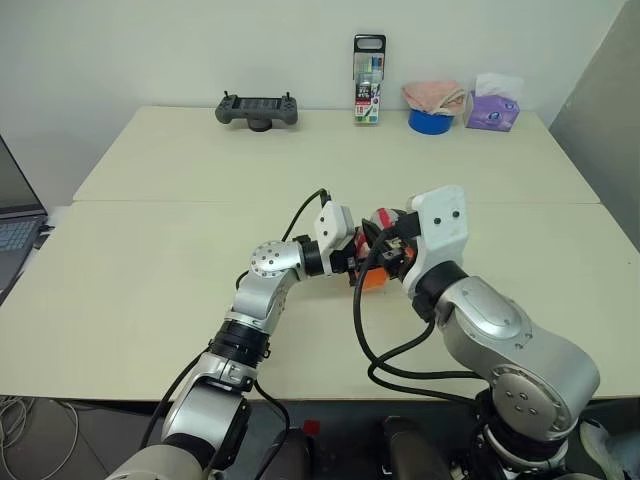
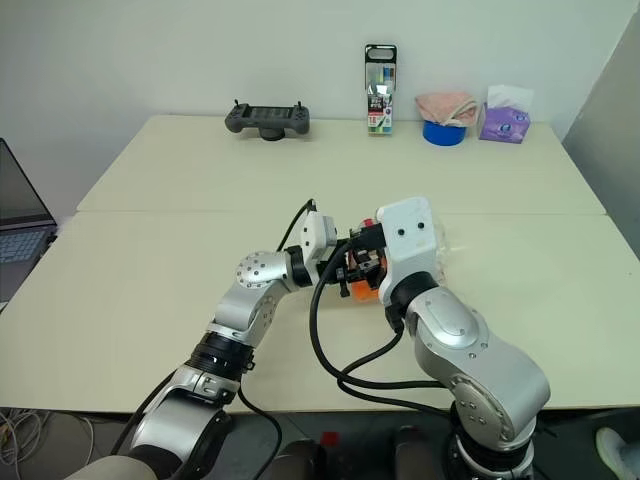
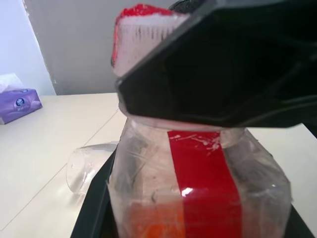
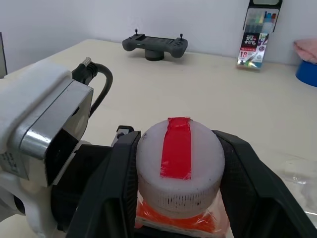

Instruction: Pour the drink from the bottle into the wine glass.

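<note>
bottle gripped at body and cap, mid-table

one bottle [image 3: 198, 183] is held upright in the air above the middle of the table [image 1: 150, 260], toward its near edge. the left gripper [image 1: 362, 262] has its jaws pressed onto the bottle's body. the right gripper [image 4: 179, 173] has one finger on each side of the cap [image 4: 178, 158], pinching it. orange drink [image 3: 153, 225] fills the lower part. one wine glass [image 3: 89, 163] lies on its side just beside the bottle. along the far edge: one controller [image 1: 257, 109], one marker pack [image 1: 367, 80], one tissue box [image 1: 492, 105].
</note>
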### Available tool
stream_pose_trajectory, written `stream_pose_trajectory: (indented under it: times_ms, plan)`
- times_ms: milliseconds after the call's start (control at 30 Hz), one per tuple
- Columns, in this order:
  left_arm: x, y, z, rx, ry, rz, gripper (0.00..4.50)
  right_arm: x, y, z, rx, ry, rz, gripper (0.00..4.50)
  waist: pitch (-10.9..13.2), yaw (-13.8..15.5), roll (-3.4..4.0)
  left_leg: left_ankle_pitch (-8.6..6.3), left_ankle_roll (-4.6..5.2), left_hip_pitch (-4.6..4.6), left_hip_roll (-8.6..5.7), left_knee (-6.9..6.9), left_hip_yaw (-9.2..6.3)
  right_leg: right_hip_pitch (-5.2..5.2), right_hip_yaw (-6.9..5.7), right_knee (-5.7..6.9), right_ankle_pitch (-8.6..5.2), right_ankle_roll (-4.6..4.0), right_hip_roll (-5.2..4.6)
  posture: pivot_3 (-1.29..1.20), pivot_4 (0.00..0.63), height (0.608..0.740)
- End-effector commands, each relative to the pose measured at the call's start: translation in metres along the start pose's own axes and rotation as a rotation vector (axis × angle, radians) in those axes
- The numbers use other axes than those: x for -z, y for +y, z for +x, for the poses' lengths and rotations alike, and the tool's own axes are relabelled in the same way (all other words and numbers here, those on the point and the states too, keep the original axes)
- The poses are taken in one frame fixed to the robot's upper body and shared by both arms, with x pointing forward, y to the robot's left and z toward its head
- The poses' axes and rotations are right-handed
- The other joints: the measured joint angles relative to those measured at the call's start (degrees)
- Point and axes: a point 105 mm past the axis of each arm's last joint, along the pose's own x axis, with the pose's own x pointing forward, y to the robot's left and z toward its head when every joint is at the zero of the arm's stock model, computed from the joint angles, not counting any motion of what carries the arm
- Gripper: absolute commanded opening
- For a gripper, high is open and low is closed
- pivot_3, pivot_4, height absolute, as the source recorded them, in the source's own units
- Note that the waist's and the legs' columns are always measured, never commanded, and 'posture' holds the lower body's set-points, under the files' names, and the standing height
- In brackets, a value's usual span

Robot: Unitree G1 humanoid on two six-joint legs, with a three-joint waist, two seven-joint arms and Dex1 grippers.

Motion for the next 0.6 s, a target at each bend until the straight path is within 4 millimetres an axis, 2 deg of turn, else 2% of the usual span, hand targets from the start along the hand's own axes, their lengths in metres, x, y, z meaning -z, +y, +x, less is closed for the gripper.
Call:
stream_pose_trajectory:
  times_ms: [33,133,233,300,433,600]
  plan:
    - [-0.010,-0.003,-0.003,0.024,-0.027,0.009,1.66,-0.026,0.008,-0.011,-0.311,-0.140,-0.086,1.86,0.0,0.0,0.00,0.00,0.00,0.00,-0.01,0.00,0.00,0.03,0.00,-0.03,-0.07,0.12,-0.01,0.00,0.150,0.740]
    - [-0.010,-0.009,-0.003,0.051,-0.024,-0.009,1.66,-0.022,0.018,-0.020,-0.707,-0.089,-0.109,1.87,0.0,0.0,0.00,-0.01,0.03,0.08,-0.03,0.01,0.04,0.15,0.00,-0.08,-0.08,0.14,-0.01,0.00,0.150,0.740]
    - [-0.011,-0.015,-0.001,0.073,-0.021,-0.016,1.66,-0.023,0.013,-0.024,-1.009,-0.019,-0.167,1.87,0.0,-0.2,0.00,-0.01,0.04,0.13,0.03,0.02,0.06,0.16,-0.01,-0.03,-0.08,0.13,0.05,0.00,0.150,0.740]
    - [-0.013,-0.017,-0.001,0.079,-0.022,-0.026,1.65,-0.030,0.004,-0.011,-1.064,-0.037,-0.155,1.87,0.0,-0.3,0.00,0.00,0.06,0.15,0.06,0.00,0.01,0.16,-0.05,-0.01,-0.08,0.13,0.08,0.00,0.150,0.740]
    - [-0.017,-0.028,-0.006,0.111,-0.016,-0.058,1.65,-0.026,-0.007,0.001,-1.194,0.003,-0.195,1.87,0.0,-0.6,0.01,0.00,0.06,0.22,0.18,-0.03,0.00,0.16,-0.05,0.05,-0.08,0.13,0.19,0.00,0.150,0.740]
    - [-0.014,-0.036,-0.014,0.131,0.019,-0.093,1.65,-0.028,-0.011,-0.002,-1.271,0.001,-0.205,1.87,0.0,-0.1,0.00,-0.01,0.04,0.08,0.06,-0.02,-0.01,0.09,-0.05,0.00,0.07,-0.12,0.01,0.00,0.150,0.740]
